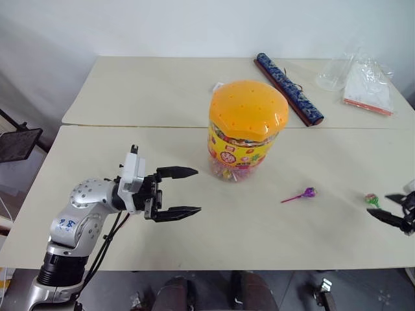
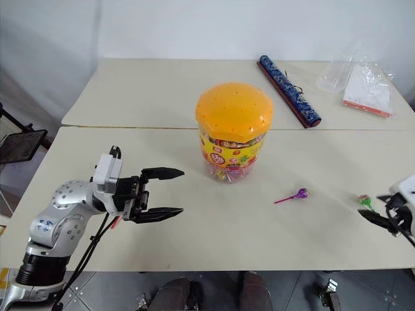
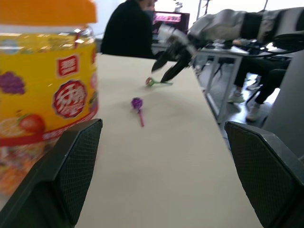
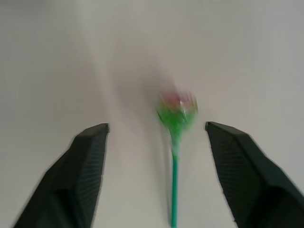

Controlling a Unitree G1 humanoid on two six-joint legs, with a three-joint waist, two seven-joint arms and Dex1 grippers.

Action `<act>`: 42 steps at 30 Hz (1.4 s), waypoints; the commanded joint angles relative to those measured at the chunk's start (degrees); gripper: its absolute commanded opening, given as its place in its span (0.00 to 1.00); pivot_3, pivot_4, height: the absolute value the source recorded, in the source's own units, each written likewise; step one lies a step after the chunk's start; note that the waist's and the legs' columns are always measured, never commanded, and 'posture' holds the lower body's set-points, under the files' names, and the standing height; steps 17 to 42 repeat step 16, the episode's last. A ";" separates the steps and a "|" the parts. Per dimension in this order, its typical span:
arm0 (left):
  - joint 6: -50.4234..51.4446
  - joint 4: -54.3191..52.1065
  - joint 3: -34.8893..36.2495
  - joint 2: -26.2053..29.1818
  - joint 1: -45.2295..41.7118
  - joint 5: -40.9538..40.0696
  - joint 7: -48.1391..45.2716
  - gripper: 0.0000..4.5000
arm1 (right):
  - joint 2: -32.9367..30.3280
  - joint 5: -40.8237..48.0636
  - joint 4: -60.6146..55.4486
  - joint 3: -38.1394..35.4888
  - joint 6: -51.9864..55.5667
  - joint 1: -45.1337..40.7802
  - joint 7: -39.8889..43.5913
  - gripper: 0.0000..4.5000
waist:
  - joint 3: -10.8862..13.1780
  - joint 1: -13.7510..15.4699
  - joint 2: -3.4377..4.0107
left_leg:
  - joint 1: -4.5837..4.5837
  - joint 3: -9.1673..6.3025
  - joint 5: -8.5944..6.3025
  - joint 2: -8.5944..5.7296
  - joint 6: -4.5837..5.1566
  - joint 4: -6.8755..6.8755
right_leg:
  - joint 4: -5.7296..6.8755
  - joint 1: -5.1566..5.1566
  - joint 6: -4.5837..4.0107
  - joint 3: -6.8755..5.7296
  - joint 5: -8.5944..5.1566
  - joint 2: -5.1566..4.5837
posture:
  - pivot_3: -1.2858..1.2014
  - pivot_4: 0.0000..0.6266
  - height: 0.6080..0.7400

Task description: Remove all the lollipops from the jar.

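Judging from the table, the task looks partly done: two lollipops already lie outside the jar (image 1: 248,129). The purple lollipop (image 1: 308,192) lies on the near table, to the right of the jar and well apart from it. The green lollipop (image 4: 176,113) lies further right, close to the table's right end, with its stick pointing back between the fingers of the right gripper (image 4: 156,175). That gripper stands wide open and holds nothing; the candy rests on the table between its fingers, apart from both.

The jar stands upright near the middle, at the far edge of the near table, with its orange lid (image 1: 248,106) on. Through the clear wall I see many wrapped candies at the bottom. No lollipop stick rises from the lid as far as I can see, so I cannot tell how many remain inside.

The left gripper (image 1: 180,192) is level, pointing toward the jar, wide open and empty, near it but not touching.
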 commanded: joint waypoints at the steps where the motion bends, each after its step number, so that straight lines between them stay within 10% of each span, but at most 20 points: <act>1: -3.03 0.82 4.17 2.14 2.49 3.95 2.96 0.97 | 2.28 10.17 -7.86 -5.59 -1.75 -2.63 6.56 0.99 | 0.00 -0.21 0.00 | 0.02 0.01 -0.01 0.03 -0.02 0.00 | -0.03 0.00 0.00 0.01 0.00 0.04 | 0.52 0.24 1.00; 13: -10.49 -0.88 18.15 3.78 20.99 13.15 14.43 0.97 | 17.05 4.97 -19.35 20.73 -15.69 -8.63 15.04 0.99 | -0.04 0.80 -0.01 | -0.10 -0.34 -0.21 0.27 -0.33 -0.03 | 0.16 -0.05 -0.17 -0.06 0.01 -0.01 | 0.52 0.24 1.00; 42: -11.69 -3.19 19.86 2.31 24.15 14.01 16.69 0.97 | 19.48 2.99 -16.79 21.69 -20.72 -7.96 14.64 0.99 | -0.04 1.05 -0.02 | -0.10 -0.27 -0.25 0.19 -0.24 -0.02 | 0.05 0.00 -0.17 -0.22 0.01 -0.03 | 0.52 0.24 1.00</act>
